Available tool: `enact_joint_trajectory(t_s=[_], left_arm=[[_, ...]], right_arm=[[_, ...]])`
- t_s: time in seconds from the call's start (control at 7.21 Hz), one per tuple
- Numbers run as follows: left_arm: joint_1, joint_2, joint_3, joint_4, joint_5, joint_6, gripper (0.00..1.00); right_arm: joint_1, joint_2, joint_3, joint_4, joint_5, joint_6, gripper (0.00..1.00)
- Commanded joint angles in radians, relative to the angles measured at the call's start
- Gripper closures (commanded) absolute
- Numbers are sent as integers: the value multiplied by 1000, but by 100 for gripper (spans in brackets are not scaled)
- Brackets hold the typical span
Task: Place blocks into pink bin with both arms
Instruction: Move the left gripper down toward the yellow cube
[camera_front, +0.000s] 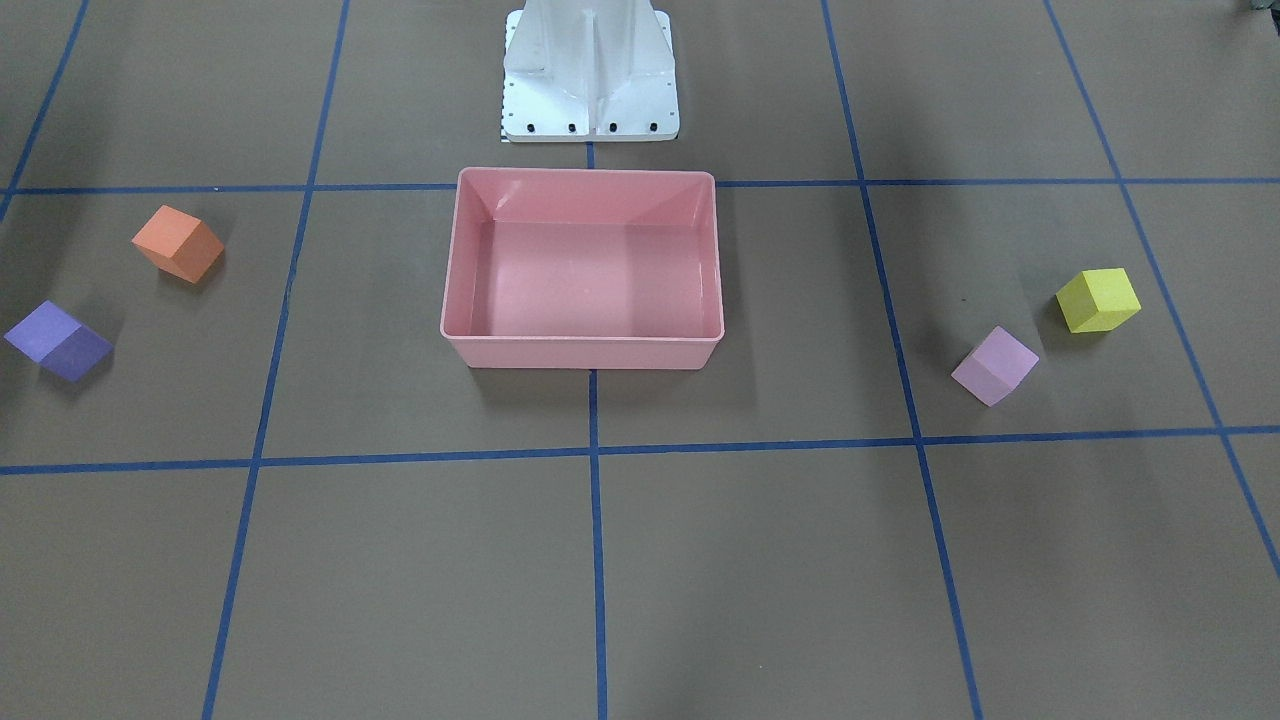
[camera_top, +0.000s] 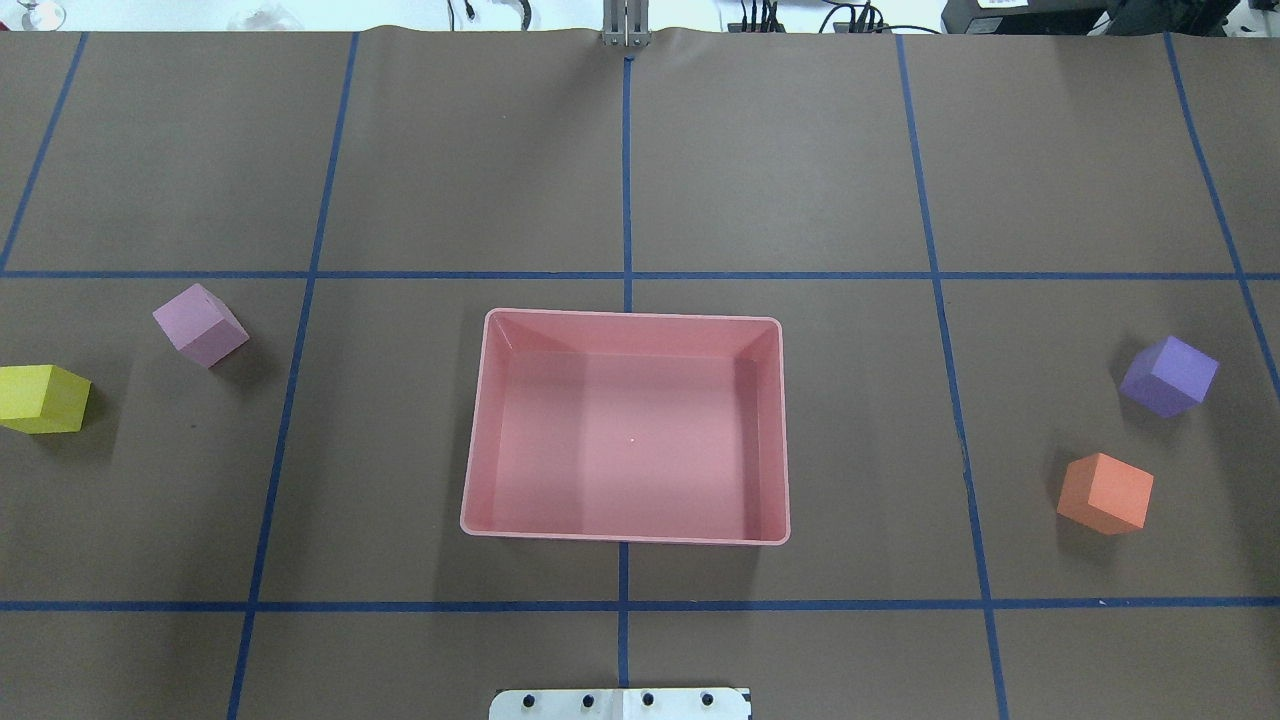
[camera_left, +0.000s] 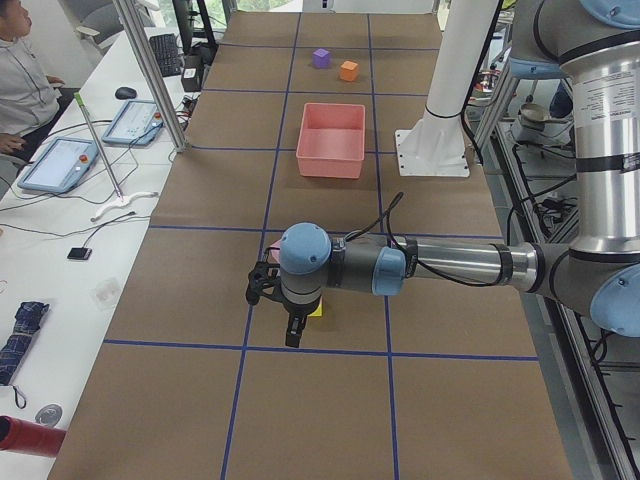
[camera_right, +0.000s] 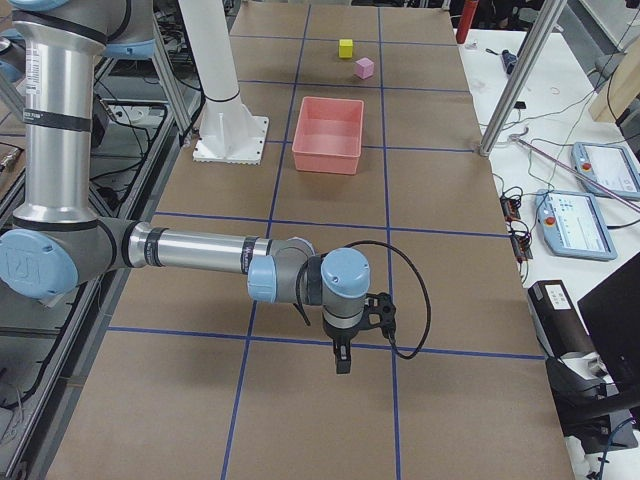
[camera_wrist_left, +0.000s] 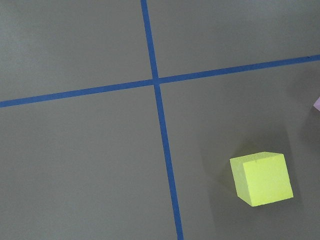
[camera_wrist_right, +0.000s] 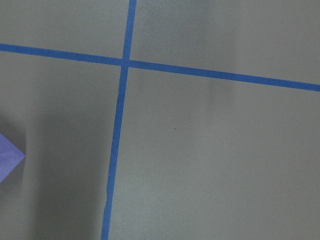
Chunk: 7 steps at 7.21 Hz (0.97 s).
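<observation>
The pink bin (camera_top: 630, 440) lies empty at the table's middle, also in the front view (camera_front: 585, 290). The pale pink-lilac block (camera_top: 200, 324) and the yellow block (camera_top: 40, 398) lie on the robot's left; the purple block (camera_top: 1168, 376) and the orange block (camera_top: 1105, 493) lie on its right. My left gripper (camera_left: 291, 338) hangs over the yellow block (camera_wrist_left: 262, 178). My right gripper (camera_right: 342, 362) hangs at the table's right end, with a purple corner (camera_wrist_right: 7, 160) in its wrist view. Both grippers show only in side views, so I cannot tell whether they are open or shut.
The white pedestal base (camera_front: 590, 75) stands just behind the bin. Blue tape lines (camera_top: 626, 605) grid the brown table. A side table with tablets (camera_left: 60, 160) and a seated person (camera_left: 20, 70) are beyond the far edge.
</observation>
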Motion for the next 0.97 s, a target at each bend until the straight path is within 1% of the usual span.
enact_joint_trajectory(t_s=[0.0, 0.28, 0.55, 0.83], left_arm=[[3, 2, -3, -1, 2, 2, 0], [3, 3, -20, 1, 2, 0, 0], [6, -2, -23, -4, 0, -3, 0], [9, -18, -35, -50, 0, -8, 0]], right_arm=[[0, 0, 0, 0, 0, 0, 0], [0, 0, 5, 2, 0, 3, 0], [0, 0, 47, 2, 6, -9, 0], [2, 5, 69, 8, 3, -3, 0]])
